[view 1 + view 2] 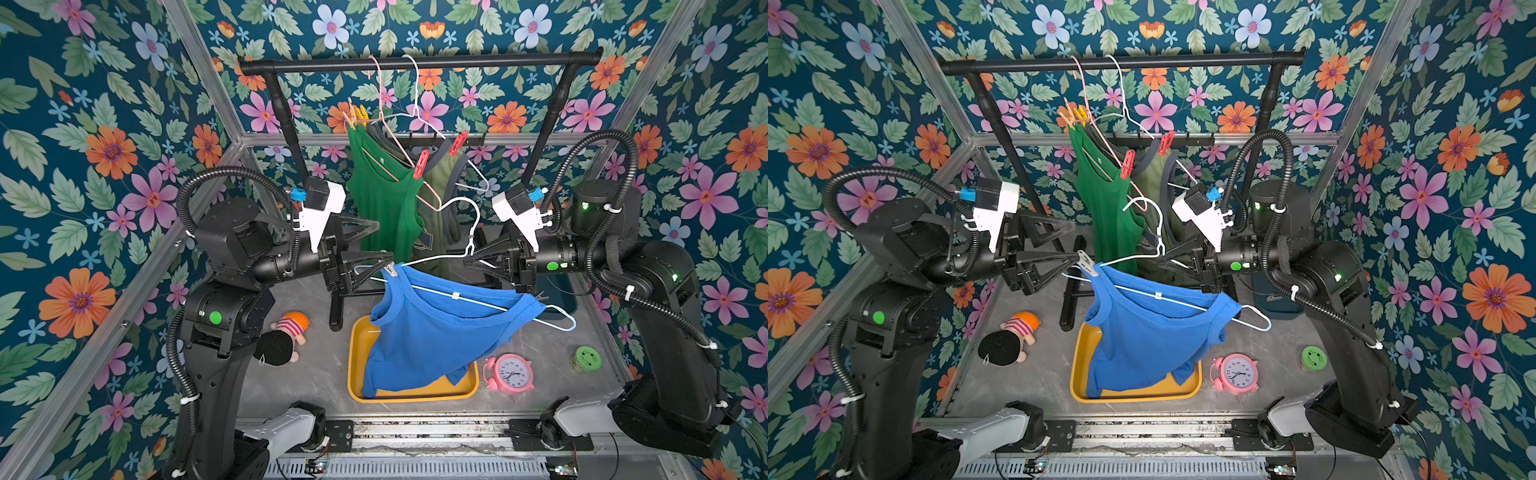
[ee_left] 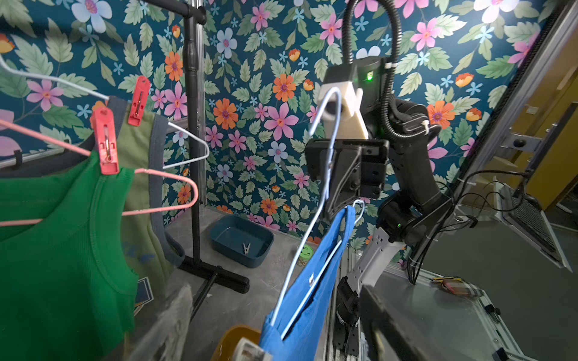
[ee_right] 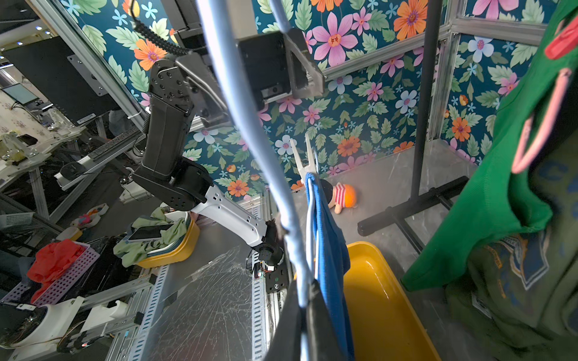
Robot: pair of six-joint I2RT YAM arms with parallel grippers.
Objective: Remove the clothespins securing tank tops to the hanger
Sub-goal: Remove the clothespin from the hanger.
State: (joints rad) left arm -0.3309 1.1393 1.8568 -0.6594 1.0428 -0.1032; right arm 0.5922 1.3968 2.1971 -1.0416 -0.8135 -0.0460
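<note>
Both top views, left gripper (image 1: 383,244) spread wide, lower fingertip just beside the grey pin (image 1: 389,270) clipped to the blue top (image 1: 432,332), right gripper (image 1: 467,261) pinching the hanger (image 1: 455,295) neck, red pins (image 1: 420,164) on green top (image 1: 382,195) and olive top (image 1: 436,178) beyond both grippers.

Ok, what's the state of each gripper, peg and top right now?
Grey clothespin: clipped on blue strap.
White hanger: off the rail, tilted.
Blue tank top: on the white hanger, one strap pegged.
Red clothespins: both clipped on.
Green tank top: hanging from rail, pegged.
Loose grey clothespin: lying in blue bin.
Left gripper: jaws open beside the grey clothespin.
Right gripper: jaws shut on the white hanger.
</note>
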